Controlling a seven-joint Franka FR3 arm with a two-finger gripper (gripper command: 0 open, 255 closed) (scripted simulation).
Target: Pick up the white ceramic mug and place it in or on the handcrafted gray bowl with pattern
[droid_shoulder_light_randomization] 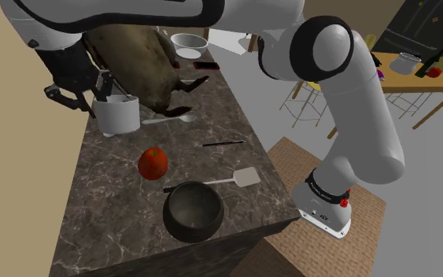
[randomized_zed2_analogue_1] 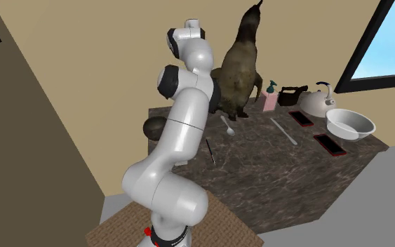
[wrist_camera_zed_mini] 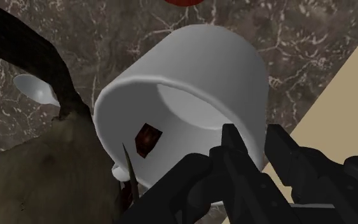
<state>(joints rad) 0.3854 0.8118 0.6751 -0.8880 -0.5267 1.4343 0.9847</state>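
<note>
My claw [wrist_camera_zed_mini: 252,145] is clamped on the rim of the mug [wrist_camera_zed_mini: 190,76] (one finger inside, one outside). It seems barely off the counter [droid_shoulder_light_randomization: 117,212], well apart from the bowl [droid_shoulder_light_randomization: 193,211].

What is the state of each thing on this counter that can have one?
white mug: upright, wall clasped between the fingers
gripper: shut on the white mug
gray bowl: upright, empty
red fruit: resting on the counter
spatula: lying flat beside the gray bowl
</note>
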